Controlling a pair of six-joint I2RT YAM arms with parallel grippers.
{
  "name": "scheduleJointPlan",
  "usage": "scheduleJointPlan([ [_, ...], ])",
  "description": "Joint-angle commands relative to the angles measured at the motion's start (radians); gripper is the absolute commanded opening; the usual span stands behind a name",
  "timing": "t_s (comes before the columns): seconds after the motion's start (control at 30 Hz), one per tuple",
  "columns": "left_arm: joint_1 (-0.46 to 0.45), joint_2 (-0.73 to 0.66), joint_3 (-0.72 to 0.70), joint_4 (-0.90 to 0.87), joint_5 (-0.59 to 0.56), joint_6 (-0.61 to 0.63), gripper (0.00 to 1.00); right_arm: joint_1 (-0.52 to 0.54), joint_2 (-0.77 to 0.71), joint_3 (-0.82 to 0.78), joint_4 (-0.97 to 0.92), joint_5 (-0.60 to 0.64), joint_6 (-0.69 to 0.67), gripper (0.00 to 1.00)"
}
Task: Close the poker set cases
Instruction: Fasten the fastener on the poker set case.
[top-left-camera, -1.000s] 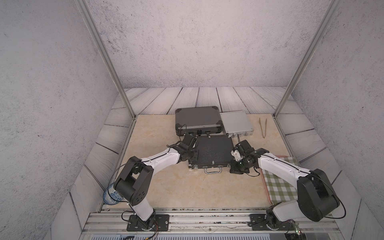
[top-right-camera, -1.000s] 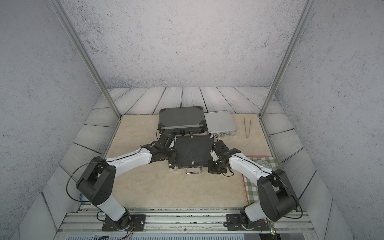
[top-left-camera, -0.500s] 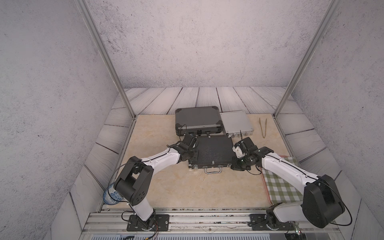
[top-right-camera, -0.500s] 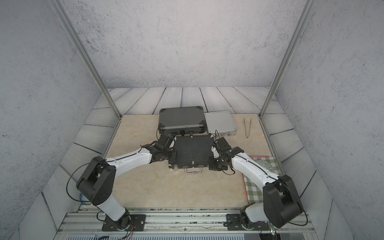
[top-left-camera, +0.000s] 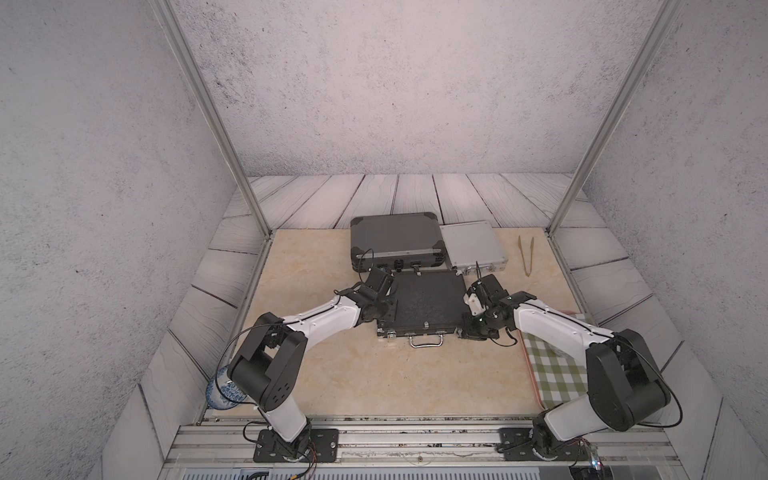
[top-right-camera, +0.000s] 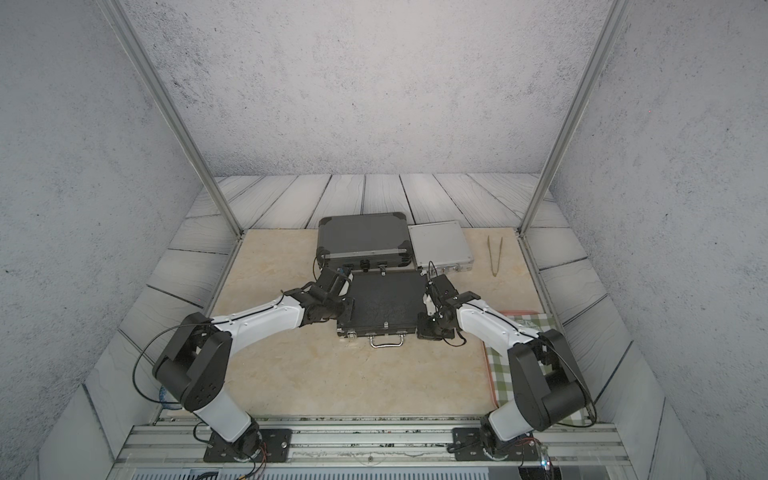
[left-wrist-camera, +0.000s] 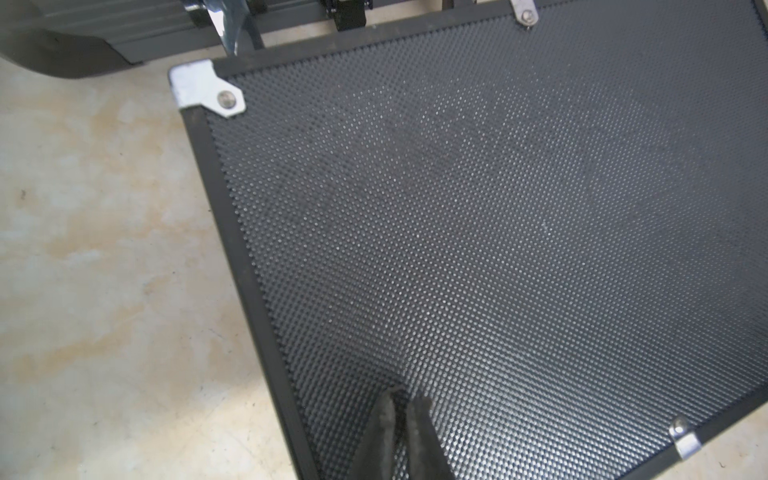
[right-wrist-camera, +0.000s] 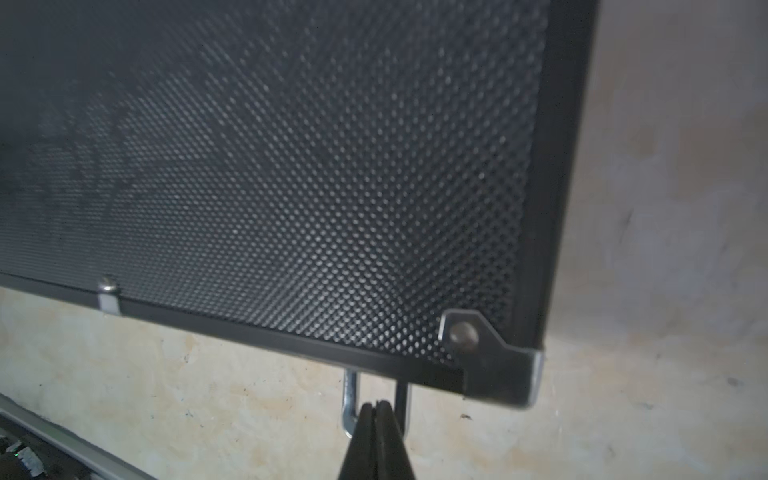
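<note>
I am looking down on the flat black dimple-textured case with a metal handle (top-left-camera: 428, 301), which is lying face-up flat in the middle of the beige marbled tabletop (top-left-camera: 353, 374), its handle facing the arm bases. Behind it, the large dark-grey ribbed case with black corners (top-left-camera: 392, 237) and the small silver aluminium case (top-left-camera: 471, 245) are sitting side by side, both looking shut. My left gripper (left-wrist-camera: 406, 397) is resting on the black lid near its left edge, fingers drawn almost together with nothing between them. My right gripper (right-wrist-camera: 376, 405) is sitting off the case's front right corner, fingers pressed together, just in front of a chrome loop-shaped fitting (right-wrist-camera: 351, 399); I cannot tell whether they are touching it. A pair of wooden tongs (top-left-camera: 525, 254) is lying well apart on the right.
</note>
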Motion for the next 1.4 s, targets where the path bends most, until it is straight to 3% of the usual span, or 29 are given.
scheduleJointPlan([
  [0.0, -0.016, 0.042, -0.036, -0.145, 0.019, -0.001, 0.12, -0.011, 0.047, -0.036, 0.037, -0.007, 0.009, 0.06],
  [0.4, -0.019, 0.031, -0.058, -0.129, 0.008, -0.005, 0.12, -0.028, 0.135, -0.067, 0.177, -0.025, 0.073, 0.06],
  [0.6, -0.019, 0.013, -0.065, -0.127, 0.012, -0.006, 0.11, -0.03, 0.091, -0.106, 0.212, -0.033, 0.1, 0.08],
  [0.7, -0.021, 0.004, -0.065, -0.126, 0.012, -0.01, 0.11, -0.029, 0.011, -0.117, 0.193, -0.027, 0.13, 0.15],
  [0.87, -0.024, -0.027, -0.052, -0.125, 0.018, -0.035, 0.14, -0.029, -0.089, -0.158, 0.211, -0.03, 0.244, 0.37],
  [1.0, -0.024, -0.077, -0.002, -0.16, 0.014, -0.048, 0.26, -0.03, -0.139, -0.199, 0.245, -0.022, 0.366, 0.53],
  [1.23, -0.007, -0.087, 0.131, -0.159, -0.103, 0.07, 0.7, -0.028, -0.184, -0.225, 0.26, 0.004, 0.453, 0.61],
  [1.37, 0.044, 0.012, 0.255, -0.143, -0.041, 0.166, 0.77, -0.029, -0.187, -0.226, 0.263, -0.008, 0.453, 0.62],
])
